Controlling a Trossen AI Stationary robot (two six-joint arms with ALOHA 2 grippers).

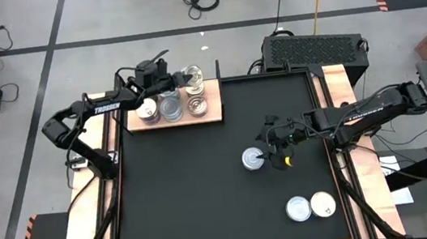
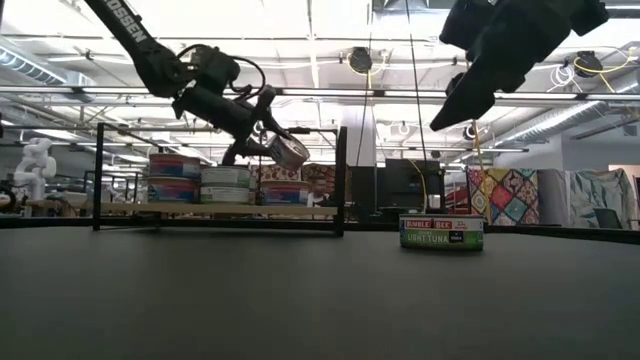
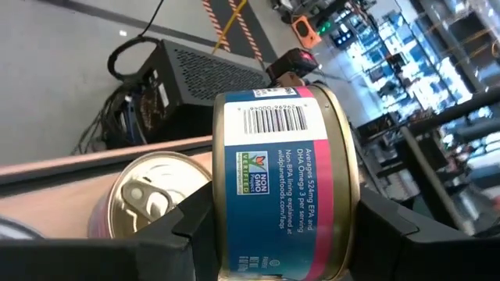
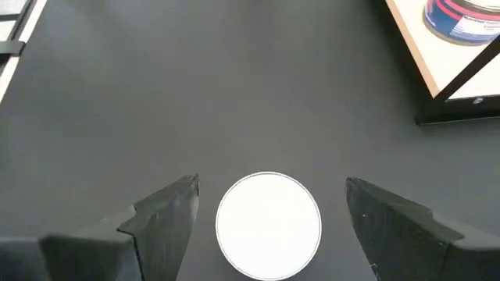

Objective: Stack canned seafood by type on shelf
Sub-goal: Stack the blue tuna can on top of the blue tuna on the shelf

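Near the bench's front right corner, two cream-topped cans [image 1: 311, 206] sit side by side on the black mat [image 1: 206, 194], touching or nearly so.

Farther in, right of centre, a tuna can [image 1: 253, 159] with a white top stands upright on the mat. The right end effector [image 4: 269, 207] hangs above it, fingers [image 4: 168, 215] spread wide on either side of the can and clear of it. The low view shows this end effector raised well above the can's green and white label.

At the far edge, towards the left corner, the shelf [image 1: 214, 113] carries further cans [image 1: 170, 108] in stacks. The left end effector [image 3: 285, 234] is held above the shelf, clamped on a blue and pink can [image 3: 285, 183] tilted on its side, with a gold-topped can [image 3: 148, 203] just below it.
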